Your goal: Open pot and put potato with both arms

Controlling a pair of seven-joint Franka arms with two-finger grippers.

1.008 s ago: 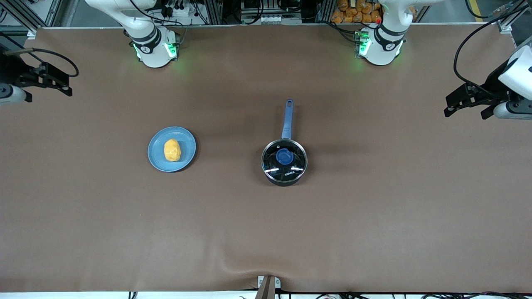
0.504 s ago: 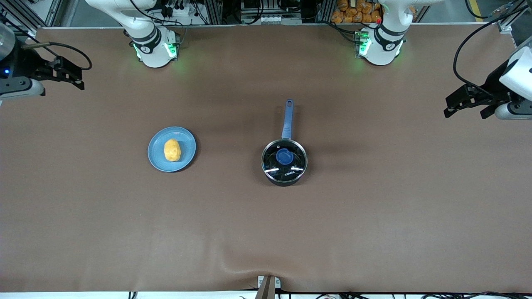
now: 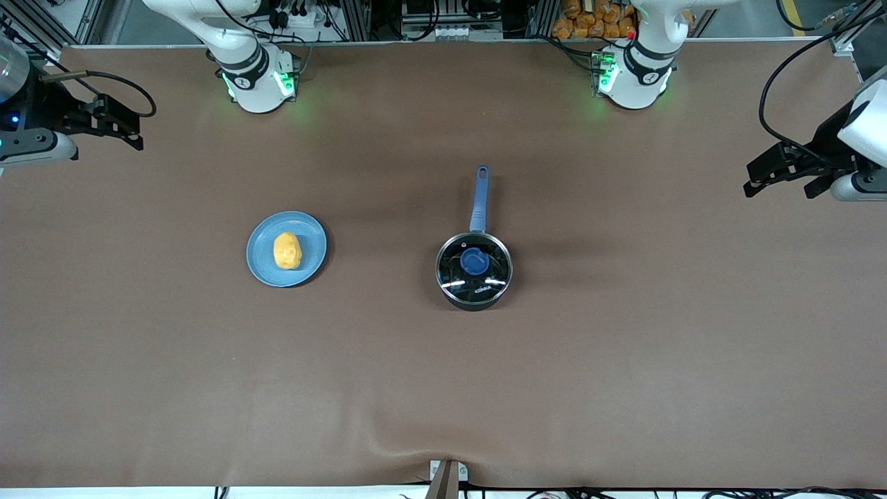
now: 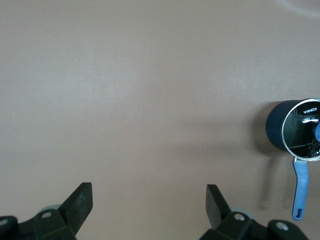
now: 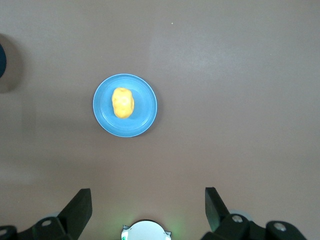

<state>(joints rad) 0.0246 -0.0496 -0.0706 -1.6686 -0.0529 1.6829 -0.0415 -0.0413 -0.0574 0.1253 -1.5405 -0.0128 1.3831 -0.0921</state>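
Note:
The black pot (image 3: 474,285) stands mid-table with its clear glass lid (image 3: 485,276) on, blue knob (image 3: 474,262) on top. Its blue handle (image 3: 479,197) points toward the robots' bases. The left wrist view shows the pot (image 4: 276,125) far off to the side. The yellow potato (image 3: 287,250) lies on a light-blue plate (image 3: 312,242), toward the right arm's end; the right wrist view shows the potato (image 5: 122,103) too. My right gripper (image 3: 138,128) (image 5: 148,196) hangs open and empty at that table end. My left gripper (image 3: 777,181) (image 4: 149,192) hangs open and empty at the left arm's end.
Brown cloth covers the whole table. The two arm bases (image 3: 258,83) (image 3: 634,80) stand along the edge farthest from the front camera. A small metal bracket (image 3: 447,475) sits at the nearest edge. The plate (image 5: 145,107) lies apart from the pot.
My right gripper has come in a little over the table's end, toward the base side. My left gripper has shifted only slightly. Pot, lid, potato and plate have not moved.

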